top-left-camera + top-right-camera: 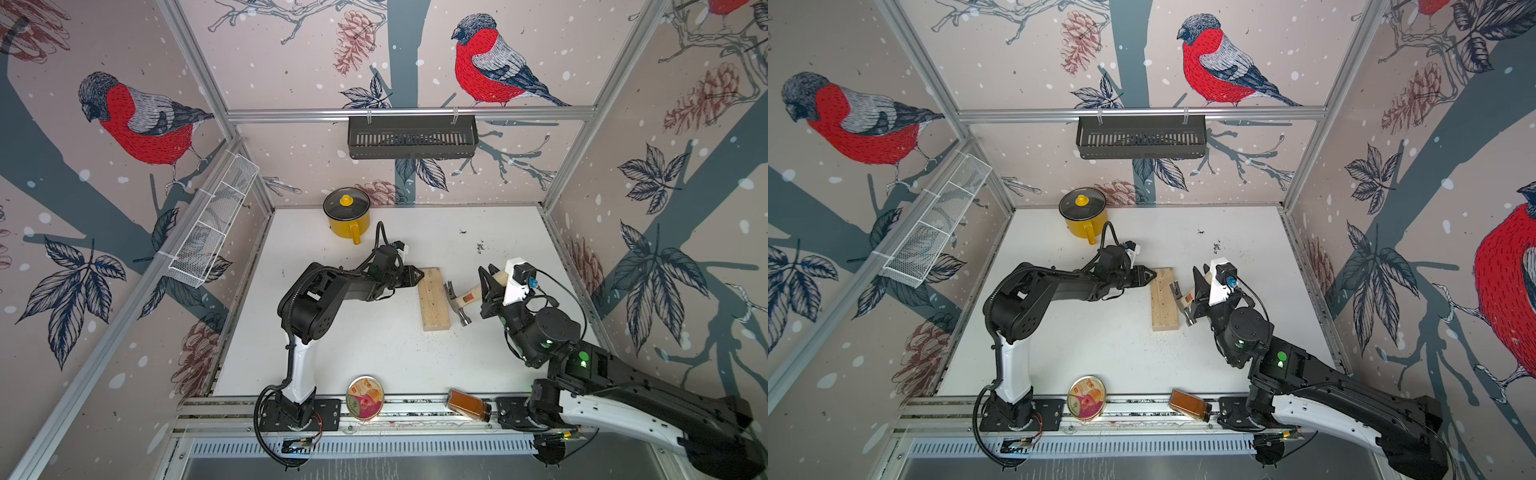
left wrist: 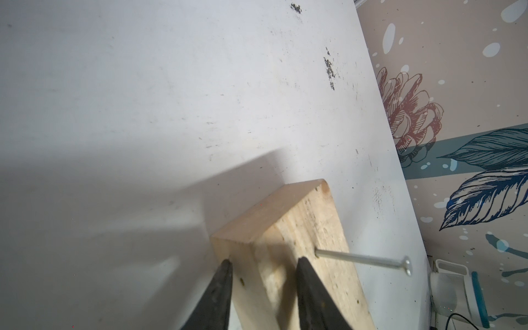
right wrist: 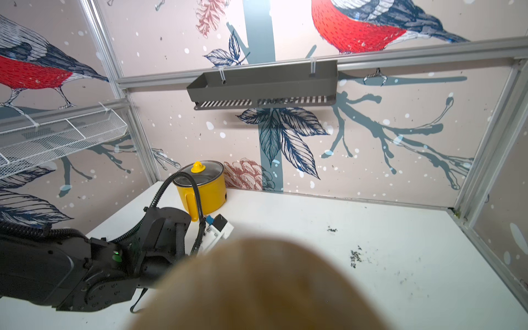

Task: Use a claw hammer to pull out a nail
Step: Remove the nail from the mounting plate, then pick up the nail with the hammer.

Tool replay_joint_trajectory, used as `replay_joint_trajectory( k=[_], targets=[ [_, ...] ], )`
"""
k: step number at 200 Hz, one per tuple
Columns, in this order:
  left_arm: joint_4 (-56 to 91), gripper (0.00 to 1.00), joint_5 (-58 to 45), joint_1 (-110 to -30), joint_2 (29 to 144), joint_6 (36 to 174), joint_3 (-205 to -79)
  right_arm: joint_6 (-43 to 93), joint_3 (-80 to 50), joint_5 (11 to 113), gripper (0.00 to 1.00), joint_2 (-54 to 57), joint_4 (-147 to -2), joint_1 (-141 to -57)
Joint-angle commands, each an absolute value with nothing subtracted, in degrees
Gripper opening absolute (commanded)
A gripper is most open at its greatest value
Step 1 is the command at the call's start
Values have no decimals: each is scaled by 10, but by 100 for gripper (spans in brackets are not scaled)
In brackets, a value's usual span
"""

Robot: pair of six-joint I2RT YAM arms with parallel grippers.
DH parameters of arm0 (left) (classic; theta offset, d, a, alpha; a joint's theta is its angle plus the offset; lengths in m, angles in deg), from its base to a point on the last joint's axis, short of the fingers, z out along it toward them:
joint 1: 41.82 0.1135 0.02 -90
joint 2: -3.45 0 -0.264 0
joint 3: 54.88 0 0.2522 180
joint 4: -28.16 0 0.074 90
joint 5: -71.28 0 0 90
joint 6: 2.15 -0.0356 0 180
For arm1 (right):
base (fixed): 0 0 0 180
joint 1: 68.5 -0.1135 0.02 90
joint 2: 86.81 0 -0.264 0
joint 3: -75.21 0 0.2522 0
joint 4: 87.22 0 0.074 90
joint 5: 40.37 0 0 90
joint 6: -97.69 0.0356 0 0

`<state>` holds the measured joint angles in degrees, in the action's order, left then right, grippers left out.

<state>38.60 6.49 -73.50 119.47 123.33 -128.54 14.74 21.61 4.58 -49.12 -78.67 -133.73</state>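
A pale wooden block (image 1: pixel 433 299) lies mid-table, and my left gripper (image 1: pixel 419 275) is shut on its far end; the left wrist view shows a finger on either side of the block (image 2: pixel 285 243). A long nail (image 2: pixel 363 258) sticks out of the block's top face near that end. The claw hammer (image 1: pixel 457 301) hovers just right of the block, with its claw (image 1: pixel 449 286) close to the block's edge and apart from the nail. My right gripper (image 1: pixel 489 282) is shut on its wooden handle. The handle's blurred butt (image 3: pixel 257 285) hides the jaws in the right wrist view.
A yellow pot with a glass lid (image 1: pixel 347 218) stands at the back left. A round tin (image 1: pixel 365 397) and an amber bottle (image 1: pixel 467 405) lie on the front rail. A black shelf (image 1: pixel 411 137) hangs on the back wall, a white wire basket (image 1: pixel 212 224) on the left wall.
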Motion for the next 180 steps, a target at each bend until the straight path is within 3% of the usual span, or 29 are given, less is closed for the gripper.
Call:
replay_joint_trajectory(
  k=[1, 50, 99, 180],
  targets=[
    [274, 38, 25, -733, 1190, 1218, -1276, 129, 183, 46, 0, -477, -846, -1335],
    [292, 44, 6, -733, 1133, 1198, -1248, 168, 101, 82, 0, -419, -761, -1290],
    [294, 47, -25, -733, 1084, 1179, -1227, 227, 37, 222, 0, -384, -680, -1174],
    [354, 50, -51, -738, 1002, 1151, -1174, 239, -56, 363, 0, -322, -604, -1087]
  ],
)
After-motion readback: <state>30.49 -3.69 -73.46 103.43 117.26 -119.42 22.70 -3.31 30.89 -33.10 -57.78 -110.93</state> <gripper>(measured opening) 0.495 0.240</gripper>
